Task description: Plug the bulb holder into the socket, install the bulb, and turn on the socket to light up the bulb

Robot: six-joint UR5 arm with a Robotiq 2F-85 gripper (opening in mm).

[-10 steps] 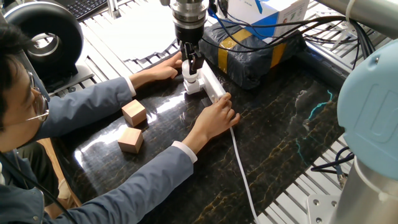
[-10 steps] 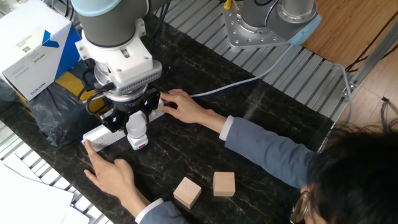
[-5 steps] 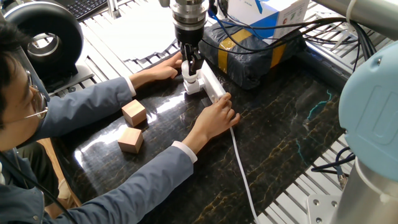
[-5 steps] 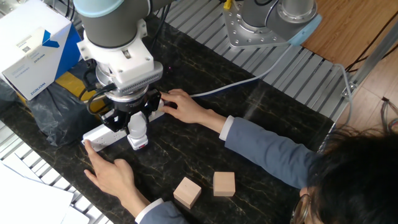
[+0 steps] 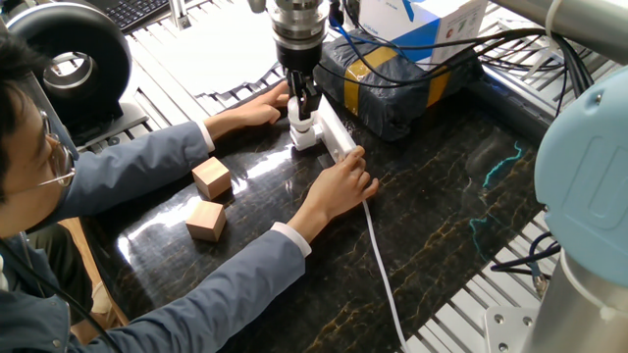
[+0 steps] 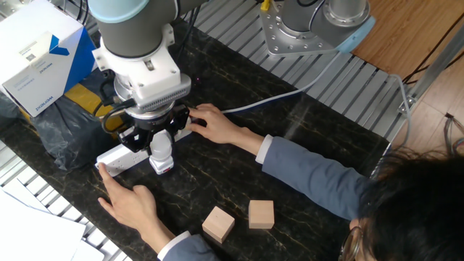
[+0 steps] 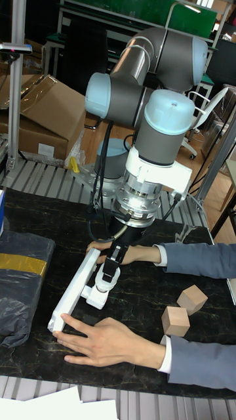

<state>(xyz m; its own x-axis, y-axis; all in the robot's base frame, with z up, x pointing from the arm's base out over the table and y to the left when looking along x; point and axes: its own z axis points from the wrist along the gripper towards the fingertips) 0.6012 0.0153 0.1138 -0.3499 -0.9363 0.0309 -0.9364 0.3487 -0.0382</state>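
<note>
The gripper hangs straight down over the socket, its two fingers clenched on the bulb, a short white cylinder held upright. Below it sits the bulb holder, a small white cube plugged into the side of the socket and resting on the dark desk. In the fixed views the bulb's lower end meets the holder, but whether its threads have caught cannot be told.

The socket lies as a long white strip running from about 1 o'clock to 7 o'clock in the tall view, with its white cable trailing away over the desk. A person pins it at both ends: one hand flat at the strip's near end, the other hand at 12 o'clock from the gripper.

The bulb looks light and rigid, with a smooth shell likely to slip under a weak pinch and to crack under a hard one; the cylindrical body, well above the screw base, seems the sound place to grip. The holder is probably light and loose enough to wobble, so turning forces should stay gentle. Two wooden blocks stand close together at 4 o'clock.
</note>
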